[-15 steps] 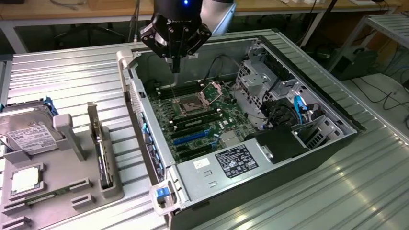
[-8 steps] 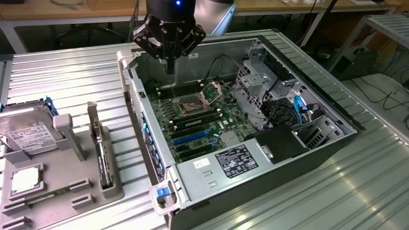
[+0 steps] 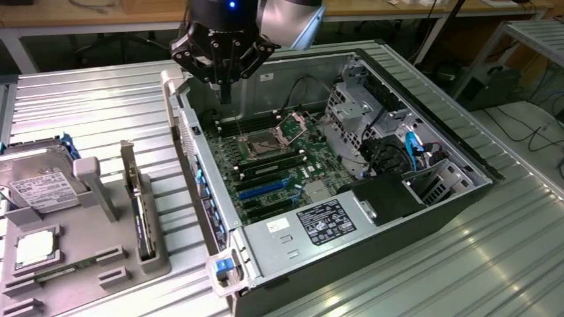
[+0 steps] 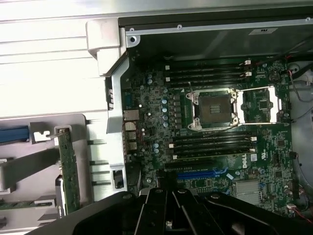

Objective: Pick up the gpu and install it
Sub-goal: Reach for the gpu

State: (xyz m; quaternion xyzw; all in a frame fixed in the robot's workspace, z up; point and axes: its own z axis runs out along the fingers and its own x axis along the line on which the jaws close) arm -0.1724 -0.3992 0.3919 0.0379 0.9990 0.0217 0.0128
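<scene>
My pincer point(image 3: 224, 89) hangs with its fingers pressed together, pinching nothing, above the open computer case point(image 3: 423, 125). It is over the motherboard point(image 3: 273, 165), near the opened processor socket point(image 4: 213, 108). The gpu point(image 3: 141, 214) is well apart from the pincer, outside the case, standing on its long edge in a slot of the grey holder point(image 3: 123, 267) on the ribbed metal worktop point(image 3: 97, 99). Farther from the pincer than the gpu, I see the hard drive point(image 3: 35, 188) sitting in the same holder.

I'm looking at a hardware lab; an opened computer case point(image 3: 414, 231) on a ribbed metal table point(image 3: 97, 99); wooden benches point(image 3: 79, 13), loose cables point(image 3: 529, 132) behind.
</scene>
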